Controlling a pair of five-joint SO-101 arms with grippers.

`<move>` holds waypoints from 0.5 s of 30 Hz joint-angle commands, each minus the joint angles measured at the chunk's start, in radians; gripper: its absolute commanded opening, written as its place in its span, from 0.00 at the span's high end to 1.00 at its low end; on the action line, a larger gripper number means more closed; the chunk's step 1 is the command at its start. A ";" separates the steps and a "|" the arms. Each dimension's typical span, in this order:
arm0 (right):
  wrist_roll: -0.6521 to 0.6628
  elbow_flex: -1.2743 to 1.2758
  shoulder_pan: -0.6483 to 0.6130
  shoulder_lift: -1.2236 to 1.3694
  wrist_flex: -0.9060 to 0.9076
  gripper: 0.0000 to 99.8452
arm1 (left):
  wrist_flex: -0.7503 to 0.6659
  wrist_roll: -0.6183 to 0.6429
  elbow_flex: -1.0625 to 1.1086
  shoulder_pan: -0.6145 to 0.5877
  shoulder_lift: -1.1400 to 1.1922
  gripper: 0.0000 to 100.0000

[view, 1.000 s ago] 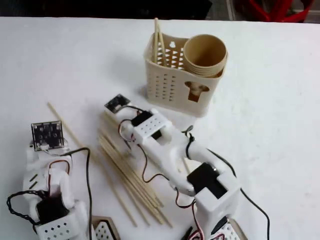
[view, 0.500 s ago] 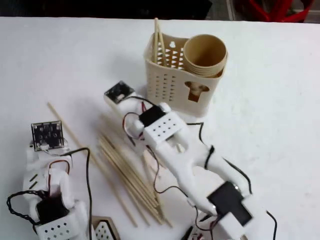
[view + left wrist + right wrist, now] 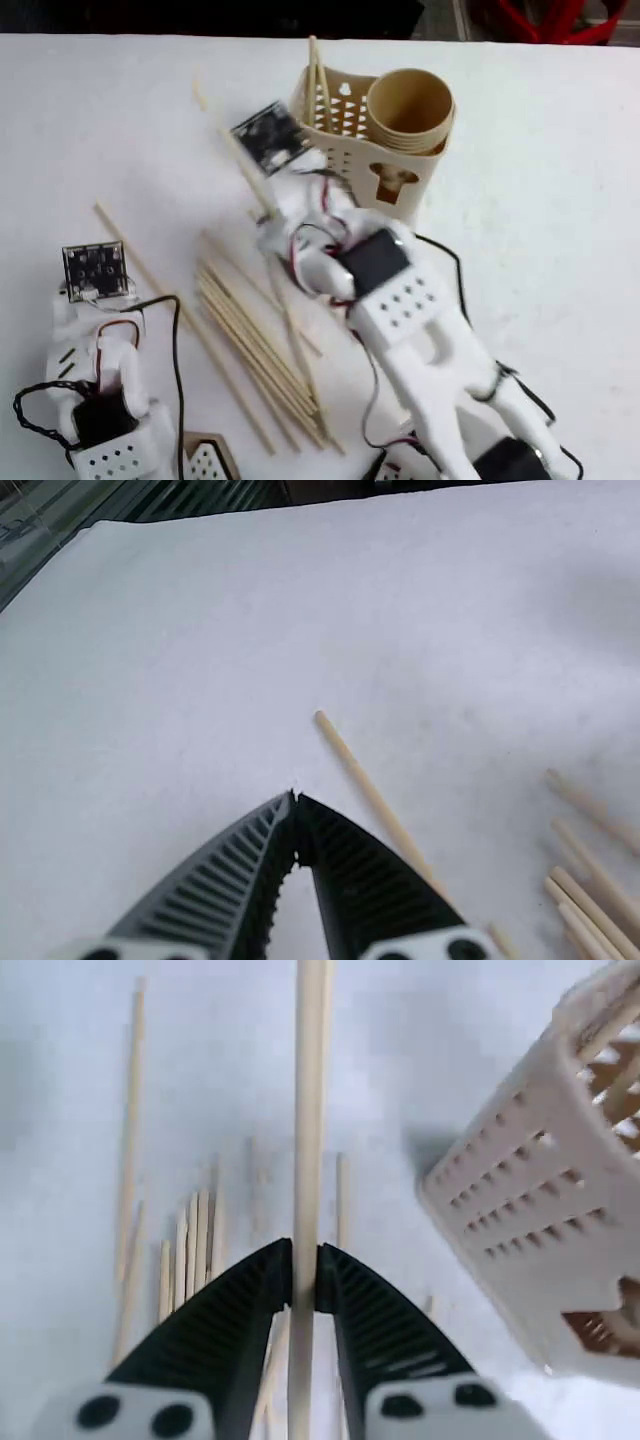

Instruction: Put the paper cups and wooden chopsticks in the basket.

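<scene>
Left arm sat at the near edge of the table, well apart from the basket, off to its near-left. Left gripper was closed, tips together, nothing in them, low over bare tabletop. A lone stick lay flat just beside the tips; contact could not be told. From above, the lone stick ran slantwise on the side of the pile away from the basket.

The pile of loose chopsticks lay flat on the near side of the basket, between the two arms and roughly parallel. The right wrist view showed the pile below the jaws.

Right arm stretched from the near edge up to the basket's near-left corner. Right gripper was clamped on a single chopstick, gripped partway along, shaft running out past the jaws both ways. From above, the chopstick slanted, its far tip out beyond the basket's left wall and clear of it. Whether its near end touched the pile could not be told.

The basket stood upright, its perforated wall just beside the right gripper. Inside it, stacked cups sat in the right part. A few upright sticks stood in the left part, poking above the rim.
</scene>
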 commanded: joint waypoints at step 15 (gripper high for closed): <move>-0.012 -0.011 0.243 0.070 -0.914 0.98 | -0.008 -0.011 -0.003 -0.008 -0.012 0.97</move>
